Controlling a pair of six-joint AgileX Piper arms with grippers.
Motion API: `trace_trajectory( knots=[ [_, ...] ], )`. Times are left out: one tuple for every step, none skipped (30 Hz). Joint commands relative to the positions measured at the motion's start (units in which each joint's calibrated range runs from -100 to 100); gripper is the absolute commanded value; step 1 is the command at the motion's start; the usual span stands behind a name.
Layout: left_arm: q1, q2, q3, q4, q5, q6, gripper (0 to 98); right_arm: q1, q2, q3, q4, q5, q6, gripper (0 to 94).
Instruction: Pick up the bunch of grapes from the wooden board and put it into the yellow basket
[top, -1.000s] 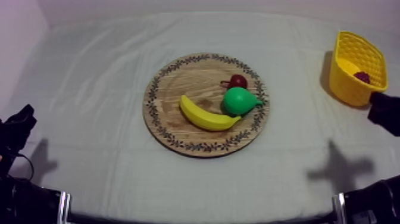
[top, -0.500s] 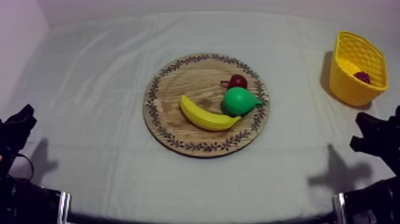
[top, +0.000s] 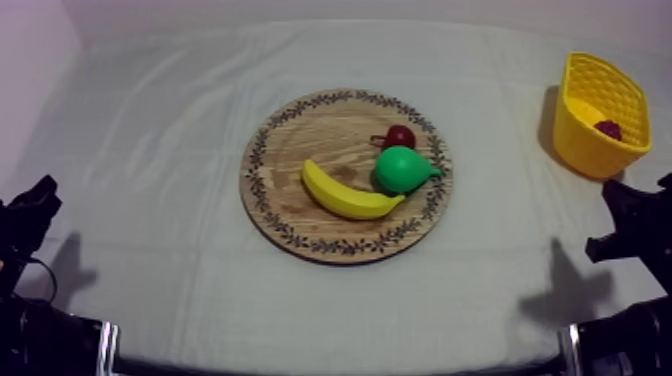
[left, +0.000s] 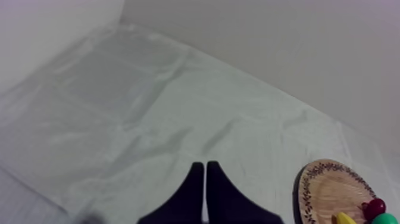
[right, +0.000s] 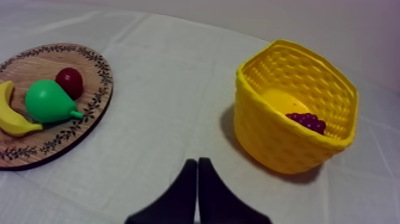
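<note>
The grapes (right: 307, 122) lie in the yellow basket (right: 268, 137). My right claw (right: 197, 162) and left claw (left: 205, 165) are pressed together, holding nothing.

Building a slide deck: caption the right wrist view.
Toy bunch of grapes in yellow basket; shut right hand aimed between basket and wooden board.

Soft, even, seemingly overhead light
</note>
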Motion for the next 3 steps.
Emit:
trace_trajectory(
  knots=[
    [0.0,0.0,0.0,0.01,0.0,0.0,0.1,0.0,0.0,0.0,0.0,-0.1,-0.1,0.3],
    [0.0,0.0,0.0,0.01,0.0,0.0,0.1,0.0,0.0,0.0,0.0,-0.2,-0.1,0.3],
    [0.0,0.0,0.0,0.01,0.0,0.0,0.1,0.0,0.0,0.0,0.0,-0.2,-0.1,0.3]
  ],
)
